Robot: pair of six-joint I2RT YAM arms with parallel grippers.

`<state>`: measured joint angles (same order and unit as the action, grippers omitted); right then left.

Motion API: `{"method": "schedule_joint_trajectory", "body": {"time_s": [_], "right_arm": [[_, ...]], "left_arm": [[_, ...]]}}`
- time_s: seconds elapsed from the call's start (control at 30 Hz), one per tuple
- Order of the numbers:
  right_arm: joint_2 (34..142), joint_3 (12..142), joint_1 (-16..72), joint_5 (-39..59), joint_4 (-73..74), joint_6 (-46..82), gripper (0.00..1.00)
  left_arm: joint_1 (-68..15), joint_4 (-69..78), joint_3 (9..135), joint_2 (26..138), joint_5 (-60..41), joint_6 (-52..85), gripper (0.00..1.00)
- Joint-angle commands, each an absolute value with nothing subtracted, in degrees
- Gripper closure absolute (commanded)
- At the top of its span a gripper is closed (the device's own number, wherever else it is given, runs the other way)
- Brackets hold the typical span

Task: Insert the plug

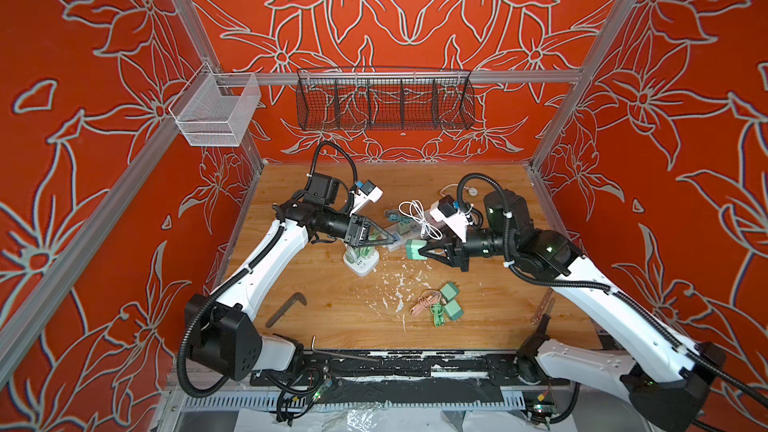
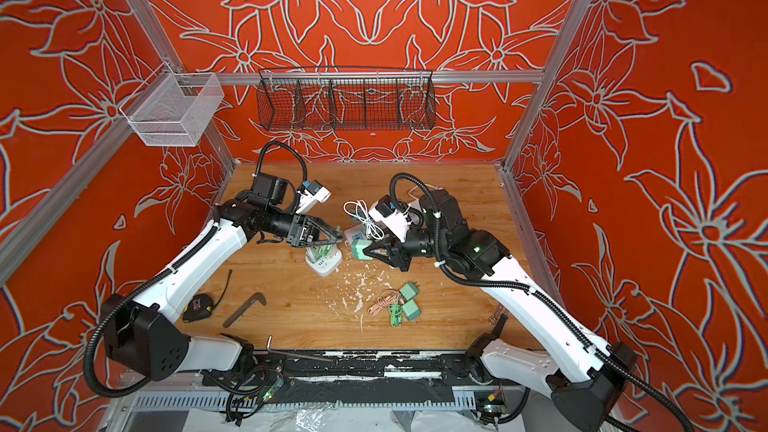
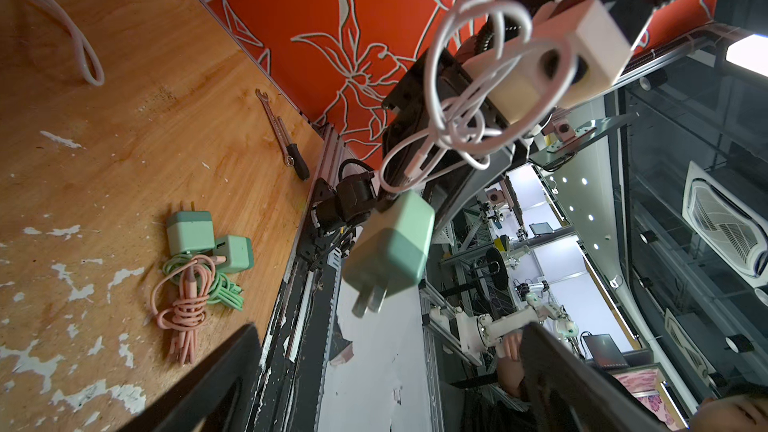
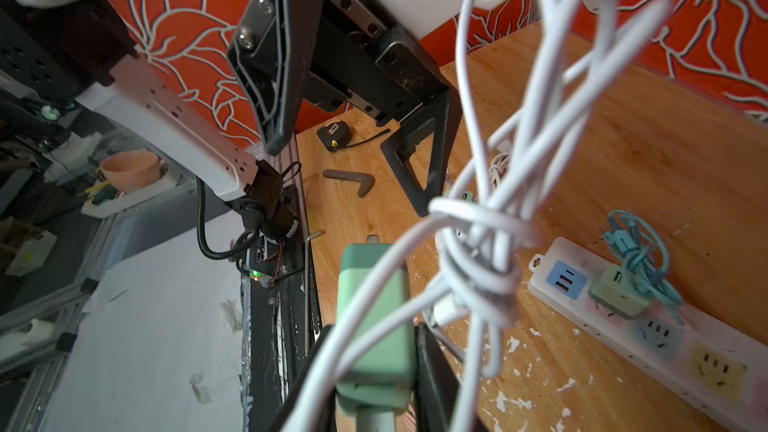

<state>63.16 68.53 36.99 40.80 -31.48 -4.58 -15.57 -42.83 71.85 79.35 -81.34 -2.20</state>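
Mint plug gripped at mid-table, with the left jaws wide apart.

The left gripper (image 1: 387, 239) hovers with its jaws spread wide and nothing between them, and a white cube-shaped socket block (image 1: 361, 265) sits at its 7 o'clock. At its 3 o'clock, the mint-green square charger plug (image 1: 413, 250) trails a bundled white cable (image 1: 419, 218). The right gripper (image 1: 424, 250) pinches the plug, whose prongs point away from it. The long white power strip (image 4: 582, 259) lies on the wooden table (image 1: 478, 305) at the plug's 11 o'clock.

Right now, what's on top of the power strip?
Green charger with teal cable plugged in; two neighbouring sockets free. In both top views white cable covers part of the power strip.
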Motion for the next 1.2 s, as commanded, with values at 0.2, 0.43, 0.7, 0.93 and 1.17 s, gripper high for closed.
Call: {"method": "schedule_joint_trajectory", "body": {"time_s": [0.2,0.43,0.7,0.93,1.17], "right_arm": [[72.5,83.7,37.3,46.6,-56.3,-24.8,0.89],[80.1,92.8,37.4,47.5,-69.7,-29.8,0.89],[84.1,97.4,39.3,49.8,-75.6,-33.1,0.89],[88.1,102.7,42.6,49.0,-79.8,-34.4,0.89],[90.7,105.5,45.2,43.9,-80.5,-33.4,0.89]], "left_arm": [[-17.8,-47.6,68.8,75.1,-74.2,-13.4,0.03],[-21.4,-33.3,61.7,67.6,-57.1,-10.4,0.03],[-28.0,-21.5,55.6,60.1,-55.2,-15.1,0.03],[-30.5,-18.7,55.4,61.0,-58.4,-14.7,0.01],[-31.2,-23.8,58.0,63.8,-60.6,-15.8,0.06]]}}
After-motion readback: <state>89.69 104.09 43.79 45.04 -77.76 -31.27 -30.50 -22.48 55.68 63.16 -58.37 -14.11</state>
